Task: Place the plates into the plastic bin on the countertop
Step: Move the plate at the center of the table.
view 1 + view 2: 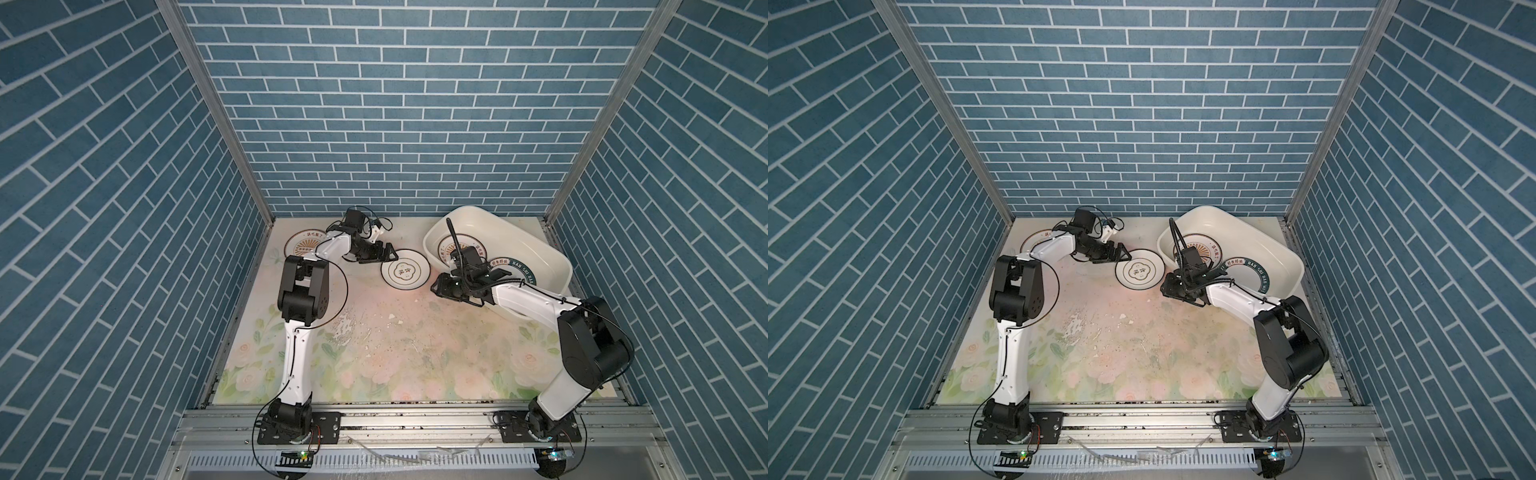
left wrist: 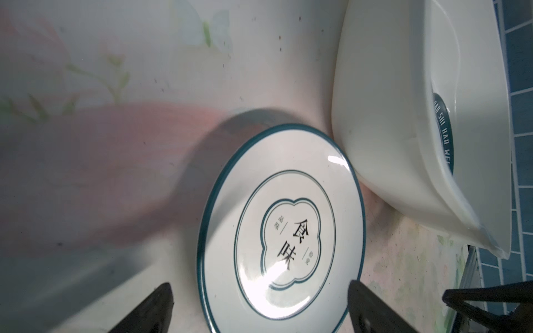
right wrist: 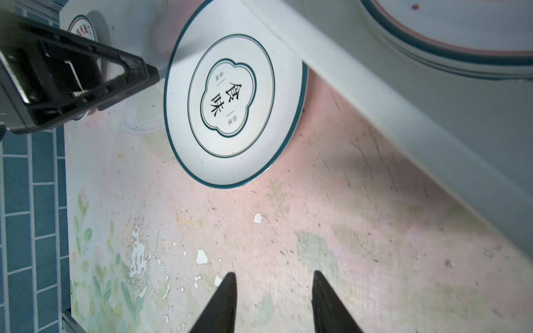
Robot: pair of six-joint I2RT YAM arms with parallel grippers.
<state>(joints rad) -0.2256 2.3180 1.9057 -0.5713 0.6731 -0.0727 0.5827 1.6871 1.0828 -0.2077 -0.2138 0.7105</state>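
The left pincer (image 2: pixel 259 287) had its jaws wide apart and held nothing. In the left wrist view its two tips stood at either side of the near edge of the quatrefoil plate (image 1: pixel 405 269). Whether they already touched the plate could not be told. This plate lay on the counter (image 1: pixel 395 353), just beside the outer wall of the plastic bin (image 1: pixel 511 232), which stood at the back on the right. The right pincer (image 3: pixel 274 274) had its jaws partly apart over bare counter, with nothing between them, near the front corner of the bin.

Two plates were visible inside the bin, a sunburst plate (image 1: pixel 451 249) and a lettered plate (image 1: pixel 523 270). Another sunburst plate (image 1: pixel 299 247) waited on the counter at the back left, partly hidden behind the left arm.

The step in hand appeared to be the grasp of the quatrefoil plate by the left arm. Several things could go wrong from here:

- The plate is glossy and low. A jaw that did not get under its rim would probably push it along the counter against the bin instead of taking it.
- A hold on one edge only could let the plate tilt and slip out during the lift.
- The wall of the bin is high beside the plate, so a lift that was too low could knock the plate on the rim.
- The two arms were near each other around this plate. If both moved in together, they could collide.
- A release from too high could chip the plates already inside.
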